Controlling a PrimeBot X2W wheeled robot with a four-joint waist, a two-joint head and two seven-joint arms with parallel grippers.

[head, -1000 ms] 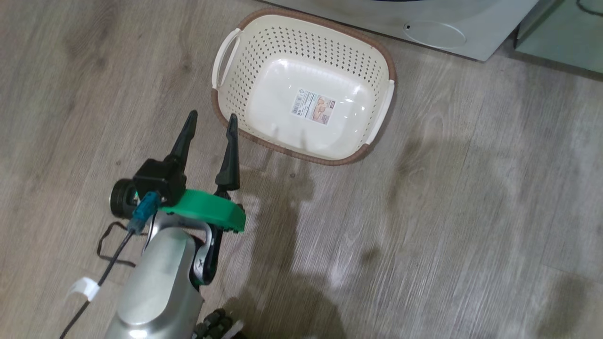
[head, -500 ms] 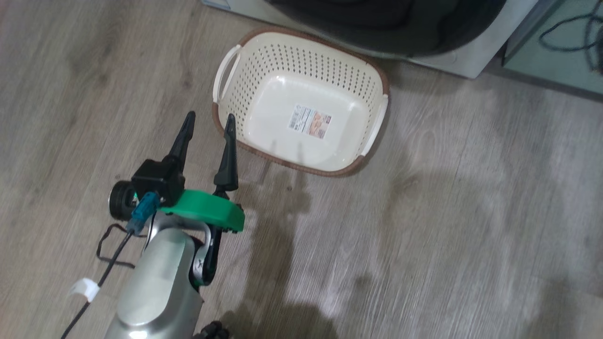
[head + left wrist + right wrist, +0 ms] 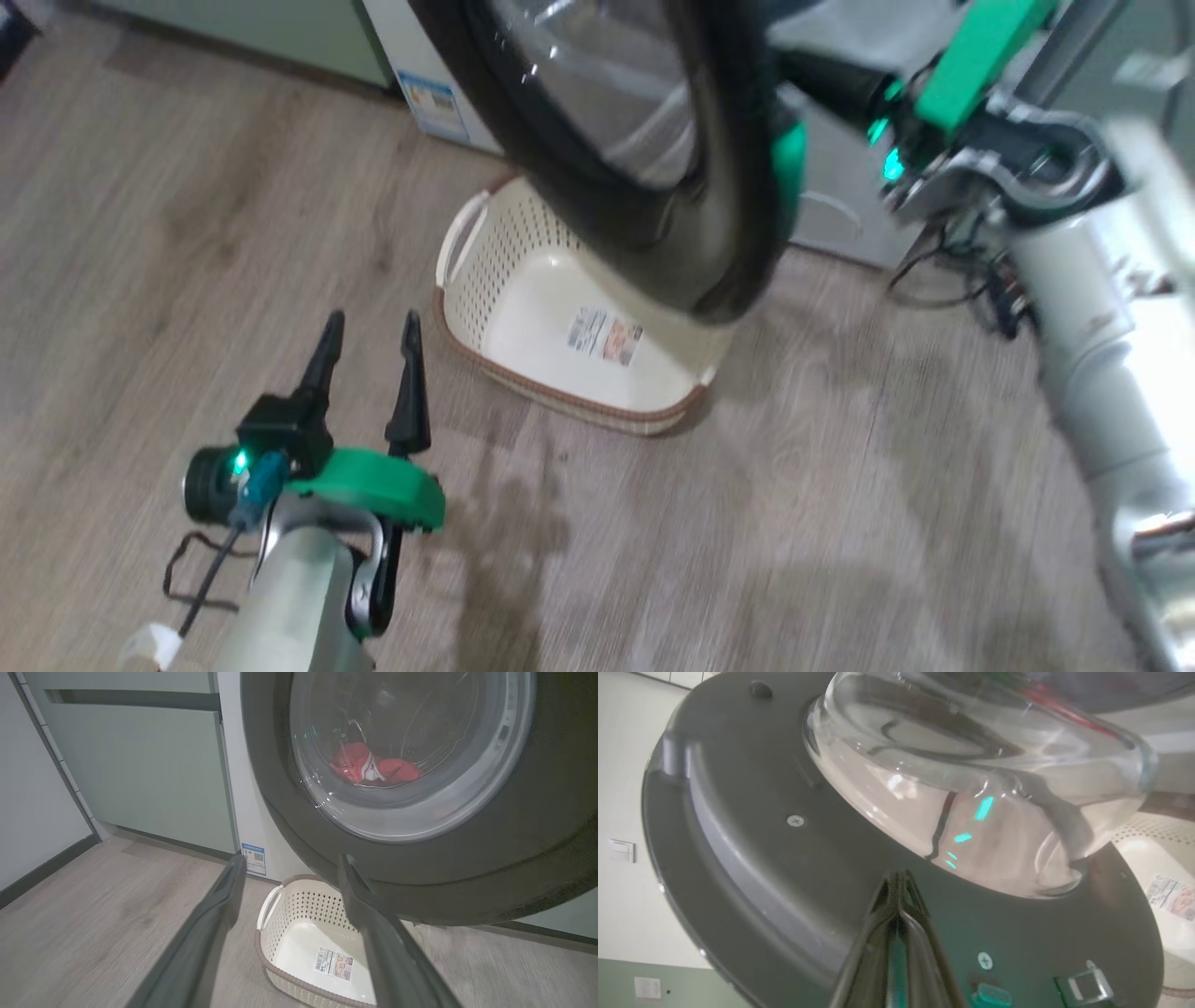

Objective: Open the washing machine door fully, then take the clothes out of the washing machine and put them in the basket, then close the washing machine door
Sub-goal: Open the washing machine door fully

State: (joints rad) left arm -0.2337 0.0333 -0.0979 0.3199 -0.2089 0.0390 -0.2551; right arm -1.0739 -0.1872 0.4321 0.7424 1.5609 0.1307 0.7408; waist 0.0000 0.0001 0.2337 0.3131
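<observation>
left hand (image 3: 372, 323): released, its two dark fingers spread wide with nothing between them. it sits at the lower left of the head view, above the wood-look floor (image 3: 794, 523), near the basket (image 3: 490, 261) and clear of it. in the left wrist view the same hand (image 3: 293, 861) points at the basket (image 3: 299, 905) and the lower rim of the door.

right hand (image 3: 899, 877): clenched, fingers pressed together, nothing gripped. its tip lies at the dark inner face of the washer door (image 3: 752, 858), just below the glass bowl; contact appears likely but cannot be confirmed from this angle.

washer door (image 3: 719, 252): swung out from the washer (image 3: 397, 47), not shut. in the head view, which is blurred, it fills the upper centre and overhangs the far side of the basket.

clothes (image 3: 373, 770): red with white parts, lying inside the drum, seen through the door glass in the upper centre of the left wrist view.

basket: on the floor in front of the washer, holding no laundry, only the sticker (image 3: 605, 336) on its floor.

pale green cabinet (image 3: 140, 765): upper left of the left wrist view, beside the washer (image 3: 236, 788).
</observation>
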